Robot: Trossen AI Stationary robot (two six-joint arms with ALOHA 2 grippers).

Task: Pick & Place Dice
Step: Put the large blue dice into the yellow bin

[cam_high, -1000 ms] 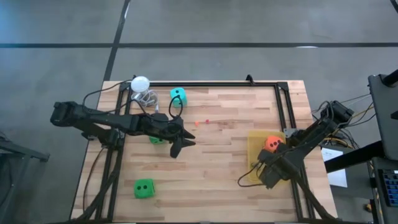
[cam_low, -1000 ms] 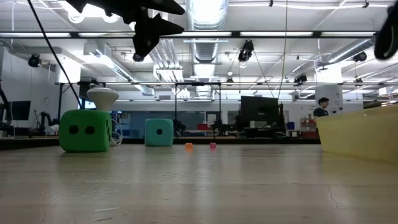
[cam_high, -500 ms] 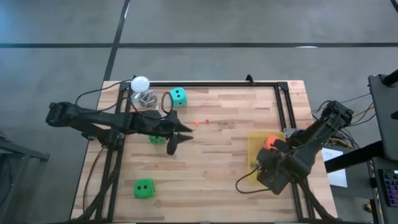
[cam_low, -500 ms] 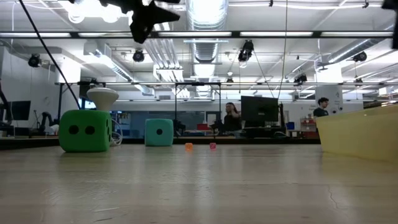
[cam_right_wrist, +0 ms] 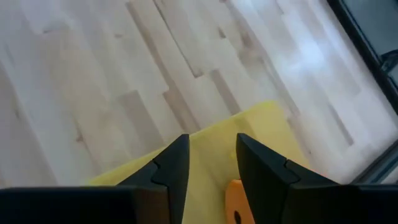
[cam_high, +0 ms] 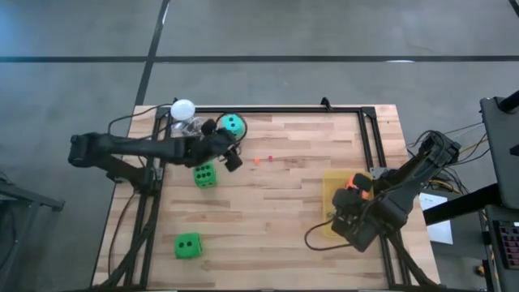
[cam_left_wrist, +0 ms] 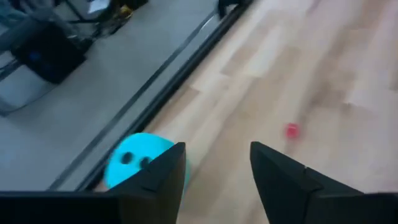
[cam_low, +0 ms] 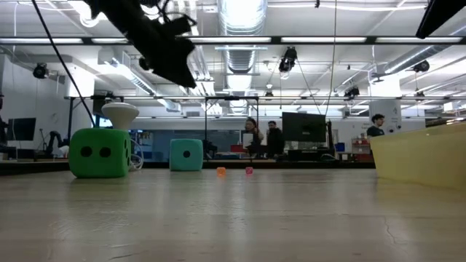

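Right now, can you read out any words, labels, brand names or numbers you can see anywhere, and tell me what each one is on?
None: no word, label, brand or number can be read in any view.
The dice carry only dark pips: teal die, green die, second green die, orange die in the yellow bin.
The monitor in the room behind is too far to read.

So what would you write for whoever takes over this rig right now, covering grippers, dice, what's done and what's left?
Left gripper: open, empty, raised beside the teal soft die near the table's far edge.
Right gripper: open, empty, above the yellow tray.
Done: orange-red soft die lies in the tray.
Left: the teal die, the bright green soft die at mid-table and the bright green soft die at the near edge are all on the wood.
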